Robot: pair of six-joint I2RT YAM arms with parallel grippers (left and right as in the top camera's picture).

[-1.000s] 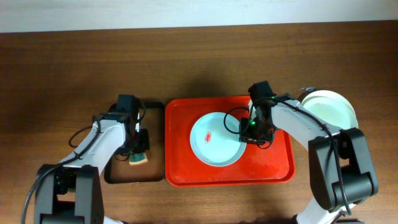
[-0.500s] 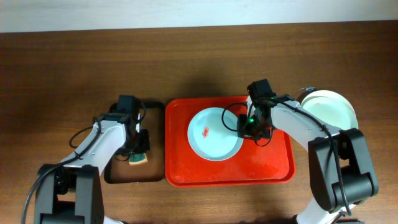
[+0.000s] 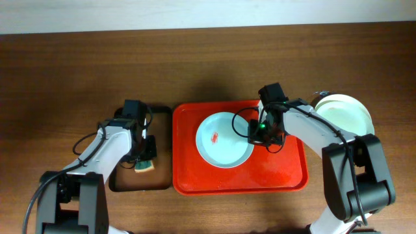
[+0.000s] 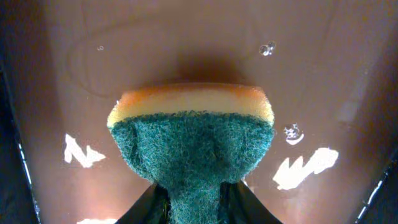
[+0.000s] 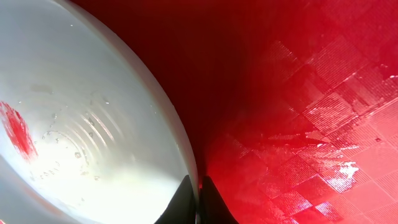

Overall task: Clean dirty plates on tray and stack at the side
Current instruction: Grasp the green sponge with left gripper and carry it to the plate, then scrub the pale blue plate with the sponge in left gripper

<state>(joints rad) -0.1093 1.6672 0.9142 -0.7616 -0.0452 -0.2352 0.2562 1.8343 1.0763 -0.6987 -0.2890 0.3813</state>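
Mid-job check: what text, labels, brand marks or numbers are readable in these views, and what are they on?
No text is readable in any view.
On the pale blue round plate: only a red smear, no print.
On the large red rectangular plastic tray: only a moulded grid texture, no mark.
On the green-and-yellow sponge and the narrow dark tray: no label.

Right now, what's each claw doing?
Left gripper shut on sponge. Right gripper shut on pale blue plate rim, red smear unwiped, in tray. Other plates stacked aside.
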